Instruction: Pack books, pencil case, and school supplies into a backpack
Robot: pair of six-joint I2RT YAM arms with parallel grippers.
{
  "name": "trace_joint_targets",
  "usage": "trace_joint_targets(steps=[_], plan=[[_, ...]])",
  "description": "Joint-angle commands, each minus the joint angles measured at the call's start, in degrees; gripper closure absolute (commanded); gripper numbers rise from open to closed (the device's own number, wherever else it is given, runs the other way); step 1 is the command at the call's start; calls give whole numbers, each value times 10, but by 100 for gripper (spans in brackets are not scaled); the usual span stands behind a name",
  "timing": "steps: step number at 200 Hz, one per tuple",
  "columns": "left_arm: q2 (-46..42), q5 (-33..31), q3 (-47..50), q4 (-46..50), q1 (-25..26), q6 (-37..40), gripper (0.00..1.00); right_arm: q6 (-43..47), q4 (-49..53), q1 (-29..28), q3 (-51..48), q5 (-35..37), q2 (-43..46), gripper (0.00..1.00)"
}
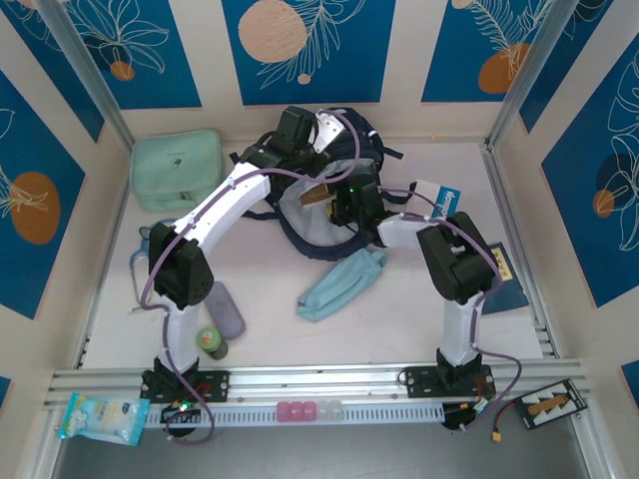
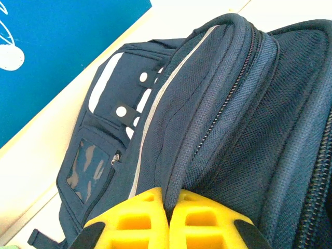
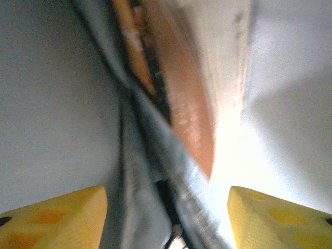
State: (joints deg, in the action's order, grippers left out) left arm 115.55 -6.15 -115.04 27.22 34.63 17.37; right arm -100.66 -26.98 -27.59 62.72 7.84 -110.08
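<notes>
My left end effector (image 2: 168,210) pinches the floppy backpack (image 2: 233,104); my right end effector (image 3: 166,218) gapes wide, the stiff brown book (image 3: 192,119) just ahead, best edge-gripped.

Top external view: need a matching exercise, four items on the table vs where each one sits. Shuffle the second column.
Things:
1. pencil case
2. mint-green bag
3. dark blue book
4. purple case

Places:
A. far left corner
B. far right edge
C. middle, just in front of the backpack
D. near left, beside the green bottle

Pairs: 1-C, 2-A, 3-B, 4-D
</notes>
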Motion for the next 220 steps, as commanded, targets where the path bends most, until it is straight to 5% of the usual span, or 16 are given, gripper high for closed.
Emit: trace_joint_targets(steps=[1, 38, 78, 133, 138, 152, 182, 220], plan=[[-30, -18, -43, -69, 0, -19, 100, 0, 10, 0, -9, -30, 59, 33], [-33, -26, -34, -64, -6, -19, 100, 22, 101, 7, -50, -49, 144, 34], [-70, -11, 31, -84, -23, -15, 100, 194, 243, 28, -107, -85, 259, 35], [-136, 13, 186, -108, -40, -4, 100, 426, 431, 50, -174, 44, 445, 31], [-145, 20, 205, -110, -40, -10, 93, 441, 443, 61, -170, 46, 451, 29], [-173, 47, 261, -130, -40, -50, 52, 498, 461, 110, -151, 13, 448, 22], [-236, 95, 384, -218, -40, -154, 1, 580, 539, 219, -76, -73, 374, 15], [-292, 48, 468, -266, -41, -265, 0, 590, 580, 336, -75, -65, 339, 11]])
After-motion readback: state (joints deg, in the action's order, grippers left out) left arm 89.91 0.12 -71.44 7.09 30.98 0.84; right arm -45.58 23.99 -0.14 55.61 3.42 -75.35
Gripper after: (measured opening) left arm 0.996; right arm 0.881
